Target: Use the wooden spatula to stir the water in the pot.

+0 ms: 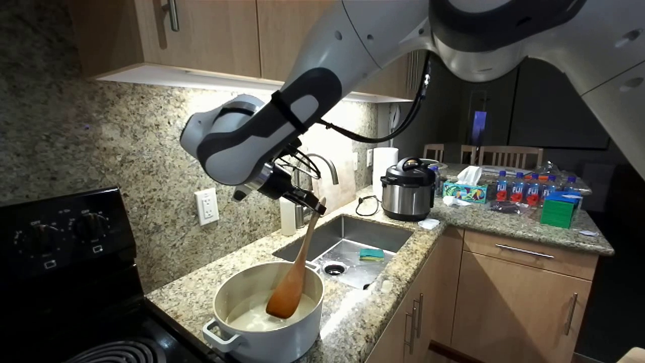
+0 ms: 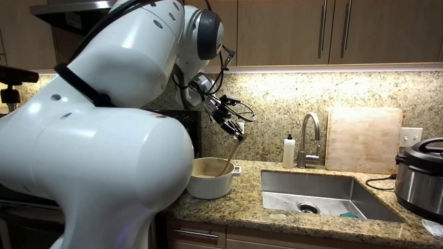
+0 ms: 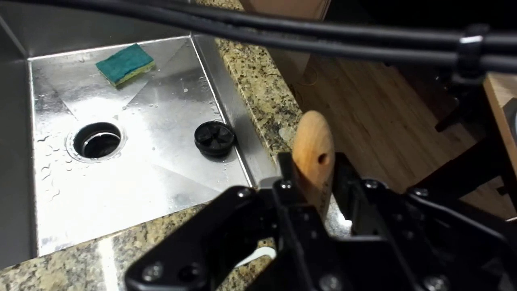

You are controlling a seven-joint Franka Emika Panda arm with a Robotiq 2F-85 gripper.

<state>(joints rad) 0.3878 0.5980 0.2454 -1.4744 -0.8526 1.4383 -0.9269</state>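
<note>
The pot [image 1: 297,340] stands on the counter beside the stove, white outside with a pale interior. Pale liquid, the water [image 1: 252,313], covers its bottom. Leaning into it is the wooden spatula [image 1: 292,285], its broad blade low inside the pot and its handle rising toward the sink side. My gripper [image 1: 319,205] is shut on the handle's upper end, above and to one side of the pot. In the wrist view the rounded handle tip [image 3: 313,137] pokes out between the black fingers [image 3: 287,167]. Whether the blade tip touches the pot's bottom cannot be told.
A steel sink [image 2: 311,180] lies next to the pot, with a green sponge [image 3: 126,64] and a black stopper [image 3: 214,138] in it. A soap bottle [image 2: 288,152] and faucet [image 2: 304,138] stand behind. The electric cooker [image 1: 407,189] is farther along the counter.
</note>
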